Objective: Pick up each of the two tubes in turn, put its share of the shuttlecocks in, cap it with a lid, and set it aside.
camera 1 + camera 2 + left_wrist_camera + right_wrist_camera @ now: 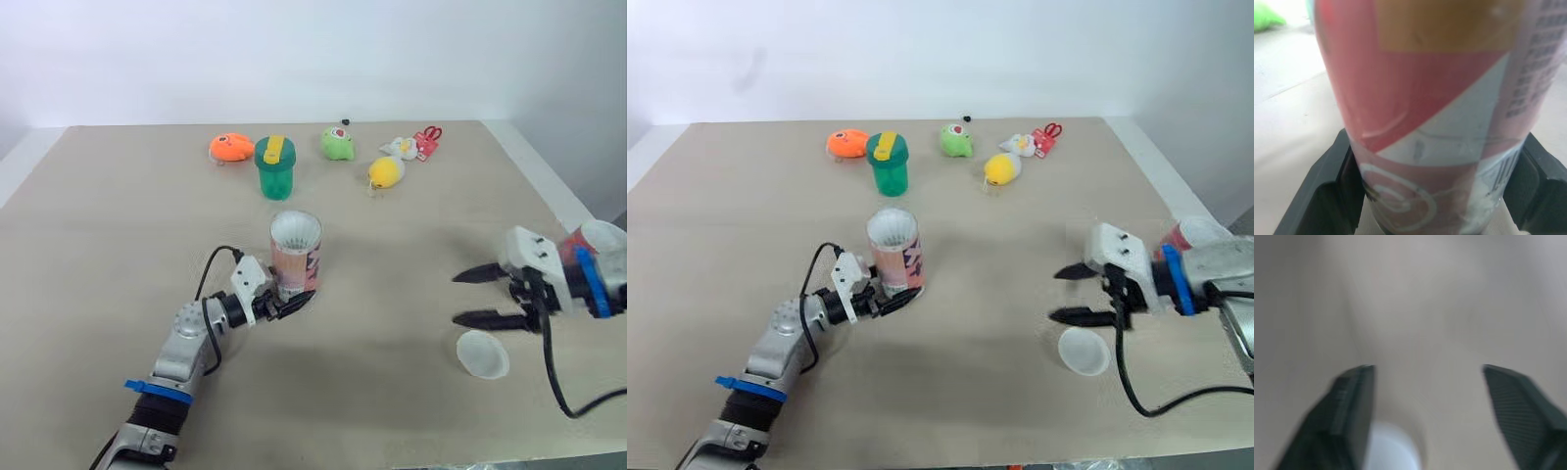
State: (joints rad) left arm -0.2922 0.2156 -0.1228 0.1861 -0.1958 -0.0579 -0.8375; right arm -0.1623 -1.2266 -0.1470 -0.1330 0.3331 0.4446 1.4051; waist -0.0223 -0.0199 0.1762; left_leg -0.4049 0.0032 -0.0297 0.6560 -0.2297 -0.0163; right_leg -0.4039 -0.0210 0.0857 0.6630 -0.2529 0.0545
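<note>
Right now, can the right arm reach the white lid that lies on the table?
Probably yes. The right gripper hangs with open jaws close beside the white lid, nothing stands between them on the table, and the tube stands well away.

Your two head views look forward and down over the beige tabletop point(98, 225) from side by side, so they share the whole scene: the red-and-white printed cardboard tube point(296, 257) near the middle, the green plastic lidded cup point(275, 168) at its 12 o'clock and the round white plastic lid point(482, 353) at its 4 o'clock. Your left wrist view sits hard against that tube, looking along the left gripper's point(292, 302) black fingers clamped on either side of it. Your right wrist view looks close down along the right gripper's point(457, 299) spread fingers at the tabletop and the same lid.
</note>
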